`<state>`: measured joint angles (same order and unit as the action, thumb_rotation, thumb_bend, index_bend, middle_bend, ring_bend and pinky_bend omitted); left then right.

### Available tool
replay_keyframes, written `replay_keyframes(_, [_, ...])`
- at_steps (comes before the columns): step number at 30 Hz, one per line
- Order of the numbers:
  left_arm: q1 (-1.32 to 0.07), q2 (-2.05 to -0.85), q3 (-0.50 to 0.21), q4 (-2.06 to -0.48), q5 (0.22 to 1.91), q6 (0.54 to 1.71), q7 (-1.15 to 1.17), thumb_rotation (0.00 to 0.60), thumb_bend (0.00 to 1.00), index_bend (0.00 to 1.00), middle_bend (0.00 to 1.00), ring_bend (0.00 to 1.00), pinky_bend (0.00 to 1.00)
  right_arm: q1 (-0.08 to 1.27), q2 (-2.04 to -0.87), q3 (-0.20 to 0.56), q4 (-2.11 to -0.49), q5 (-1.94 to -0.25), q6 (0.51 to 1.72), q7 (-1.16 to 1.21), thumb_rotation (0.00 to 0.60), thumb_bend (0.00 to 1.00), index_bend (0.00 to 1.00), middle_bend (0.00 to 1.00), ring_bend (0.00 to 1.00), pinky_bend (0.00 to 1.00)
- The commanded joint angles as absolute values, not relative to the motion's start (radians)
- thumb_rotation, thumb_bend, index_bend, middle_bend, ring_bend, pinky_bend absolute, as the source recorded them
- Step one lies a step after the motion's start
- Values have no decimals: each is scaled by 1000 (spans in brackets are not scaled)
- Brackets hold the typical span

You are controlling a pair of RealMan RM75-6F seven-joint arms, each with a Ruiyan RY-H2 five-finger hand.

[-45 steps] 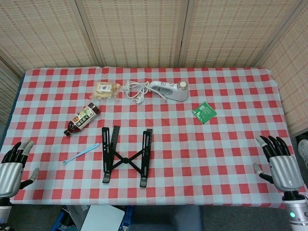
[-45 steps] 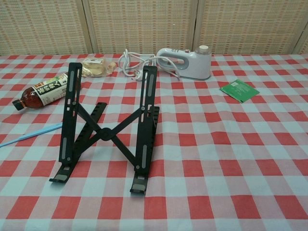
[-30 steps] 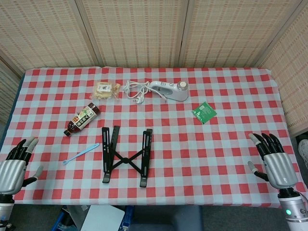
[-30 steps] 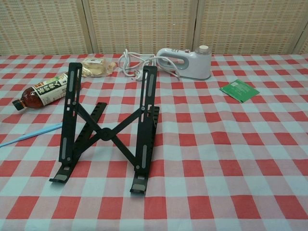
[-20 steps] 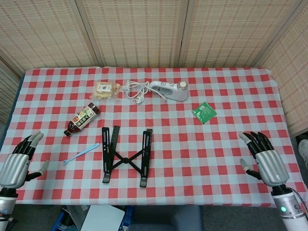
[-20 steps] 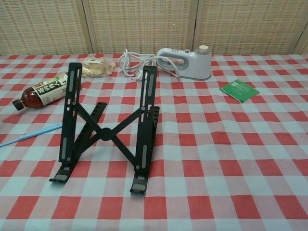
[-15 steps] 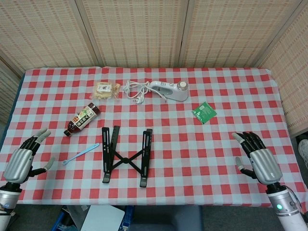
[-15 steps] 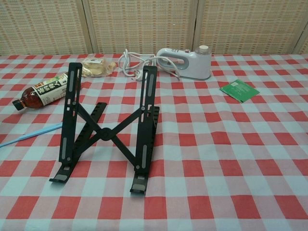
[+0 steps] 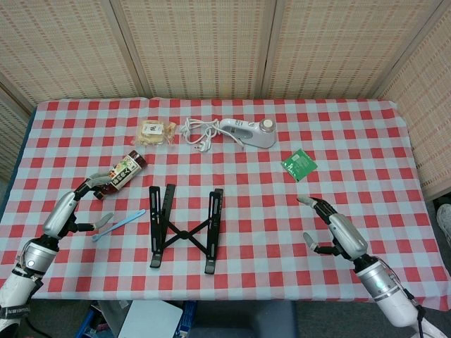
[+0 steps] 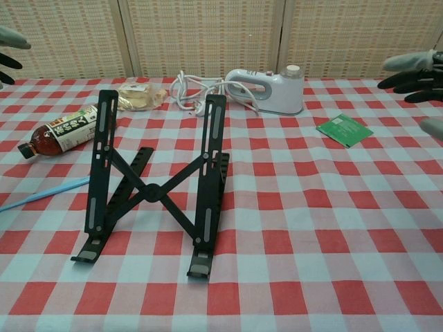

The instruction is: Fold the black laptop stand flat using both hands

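Observation:
The black laptop stand [image 9: 184, 229] stands unfolded near the table's front, two raised rails joined by a crossed brace; the chest view shows the black laptop stand [image 10: 154, 187] propped up at an angle. My left hand [image 9: 70, 205] hovers left of it, fingers spread, holding nothing; only its fingertips [image 10: 8, 48] show at the chest view's left edge. My right hand [image 9: 335, 229] hovers well right of the stand, fingers apart and empty; it appears as blurred fingers [image 10: 415, 69] at the chest view's right edge. Neither hand touches the stand.
A tea bottle [image 9: 121, 174] and a light blue spoon [image 9: 118, 224] lie left of the stand, close to my left hand. Behind are a snack packet [image 9: 156, 131], a white handheld steamer [image 9: 246, 132] with coiled cord [image 9: 198, 132], and a green packet [image 9: 299, 164].
Both hands came from the table's front corners and moved inward toward the stand, left hand now near the bottle, right hand over the cloth. The stand has not moved.

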<state>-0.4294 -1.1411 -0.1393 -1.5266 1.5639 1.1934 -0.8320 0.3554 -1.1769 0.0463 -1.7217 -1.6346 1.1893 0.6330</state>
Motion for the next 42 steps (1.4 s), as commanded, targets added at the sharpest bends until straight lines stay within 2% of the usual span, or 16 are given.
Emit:
replay_keyframes(1, [-488, -1172, -156, -1489, 1547, 1135, -966, 498, 268, 200, 146, 213, 253, 423, -1221, 59, -1712, -1606, 1110, 746, 600, 288, 83, 121, 63, 51])
replay_keyframes(3, [-501, -1185, -161, -1478, 1539, 1125, -1020, 359, 265, 211, 162, 236, 271, 441, -1239, 64, -1704, -1592, 1087, 783, 600, 281, 82, 121, 63, 51])
replay_keyframes(4, [-510, -1192, -164, -1472, 1534, 1116, -1050, 327, 263, 217, 170, 244, 280, 452, -1252, 67, -1697, -1585, 1073, 801, 600, 279, 81, 121, 63, 51])
replay_keyframes(7, [-531, -1214, -168, -1453, 1522, 1096, -1095, 290, 261, 228, 184, 252, 291, 478, -1288, 78, -1675, -1567, 1048, 836, 600, 271, 76, 121, 63, 51])
replay_keyframes(13, [-568, -1258, -164, -1425, 1500, 1044, -1131, 261, 260, 239, 201, 257, 294, 536, -1359, 101, -1636, -1519, 974, 897, 600, 245, 62, 117, 57, 51])
replay_keyframes(20, [-594, -1313, -161, -1390, 1488, 1022, -1176, 251, 260, 263, 227, 284, 349, 597, -1445, 130, -1581, -1484, 916, 914, 600, 201, 62, 114, 57, 51])
replay_keyframes(31, [-642, -1392, -176, -1296, 1436, 952, -1200, 247, 260, 287, 240, 295, 358, 663, -1546, 163, -1509, -1450, 873, 916, 600, 201, 62, 114, 57, 51])
replay_keyframes(42, [-674, -1418, -181, -1323, 1458, 928, -1354, 250, 260, 295, 270, 322, 366, 701, -1619, 187, -1433, -1432, 862, 948, 600, 201, 62, 114, 57, 51])
